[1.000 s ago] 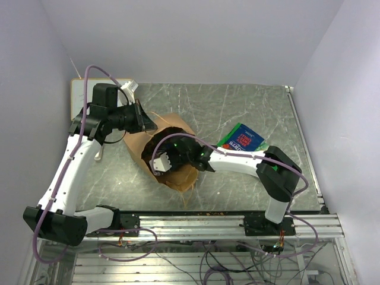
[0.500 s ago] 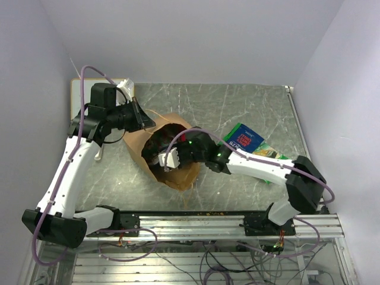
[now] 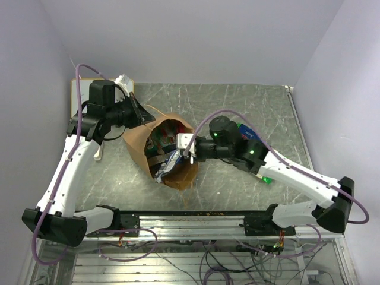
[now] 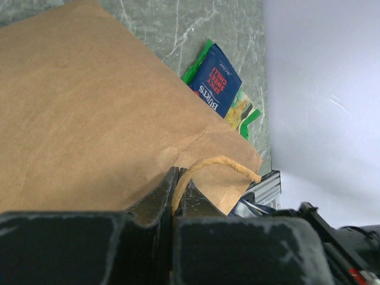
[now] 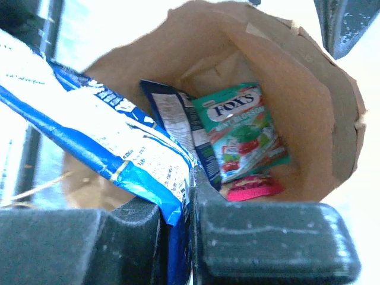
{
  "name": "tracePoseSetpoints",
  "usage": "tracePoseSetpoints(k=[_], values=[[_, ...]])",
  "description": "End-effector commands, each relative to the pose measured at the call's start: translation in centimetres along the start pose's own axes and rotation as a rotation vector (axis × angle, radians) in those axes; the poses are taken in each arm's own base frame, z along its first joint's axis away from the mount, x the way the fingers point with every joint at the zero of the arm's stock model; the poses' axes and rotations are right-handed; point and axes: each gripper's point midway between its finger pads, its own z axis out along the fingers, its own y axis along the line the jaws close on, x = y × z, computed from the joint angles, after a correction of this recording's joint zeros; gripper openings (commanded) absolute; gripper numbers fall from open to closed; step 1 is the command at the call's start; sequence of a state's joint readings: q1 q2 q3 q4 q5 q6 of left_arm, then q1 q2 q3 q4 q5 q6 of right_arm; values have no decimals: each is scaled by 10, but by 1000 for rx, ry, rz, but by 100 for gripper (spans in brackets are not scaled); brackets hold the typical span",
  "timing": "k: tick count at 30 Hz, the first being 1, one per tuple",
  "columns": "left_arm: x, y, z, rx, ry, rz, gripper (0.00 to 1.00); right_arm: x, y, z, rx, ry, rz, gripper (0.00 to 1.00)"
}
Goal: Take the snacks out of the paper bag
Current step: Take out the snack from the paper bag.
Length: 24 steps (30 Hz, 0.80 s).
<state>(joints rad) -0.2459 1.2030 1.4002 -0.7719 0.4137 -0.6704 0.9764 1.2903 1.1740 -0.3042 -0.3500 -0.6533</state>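
Roughly, biggest first: grey marble surface [image 3: 237, 107] fills mid-frame in top view, walls on left, back & right, metal rail along its near edge. Bare marble shows btwn bag and back wall, and across upper right up to the right edge.

Paper bag [image 3: 135, 145] sits left of centre, mouth facing the camera, rim crumpled. Left pincer [image 3: 144, 120] is at the bag's upper-left rim; in left wrist view its fingers are pressed together on the twisted handle [image 4: 219, 161].

Right pincer [image 3: 184, 151] sits at the mouth's right rim, clamped on a blue-white packet [image 3: 169, 163] that lies across the lower part of the mouth, partly over the rim.

Still in the bag, per right wrist view: green Fox's packet [image 5: 240, 133], dark blue packet [image 5: 169, 110] beside it, pink packet [image 5: 252, 189] below.

On the surface right of the bag, near but apart: blue Burts packet [image 4: 217, 80] w/ a green-yellow packet [image 4: 242, 113] touching it, both partly under the right arm in top view.
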Motion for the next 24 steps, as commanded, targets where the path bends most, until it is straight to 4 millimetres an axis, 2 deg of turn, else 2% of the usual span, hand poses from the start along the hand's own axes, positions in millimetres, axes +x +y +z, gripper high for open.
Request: tracePoseSetpoints(k=[1,5,8,10,13,18,22,24], values=[[-16,-11,-3,16,-60,8,7,-28,21,-40,-57,-14,300,0],[-14,-6,-5,-7,-65,13,7,-33,33,-66,-48,67,588,0],[-12,-5,-7,-9,-63,15,7,-42,31,-87,-27,89,721,0],[-10,-4,-7,-15,-56,20,7,-47,22,-102,18,75,786,0],[-7,0,-7,-32,-41,32,7,-47,-3,-125,58,20,889,0],[-1,9,-7,-58,-11,67,7,-27,-61,-141,159,-31,1053,0],[3,11,-8,-59,8,98,7,4,-125,-150,352,-30,1196,0],[6,11,-7,-49,17,108,7,31,-147,-155,426,-27,1294,0]])
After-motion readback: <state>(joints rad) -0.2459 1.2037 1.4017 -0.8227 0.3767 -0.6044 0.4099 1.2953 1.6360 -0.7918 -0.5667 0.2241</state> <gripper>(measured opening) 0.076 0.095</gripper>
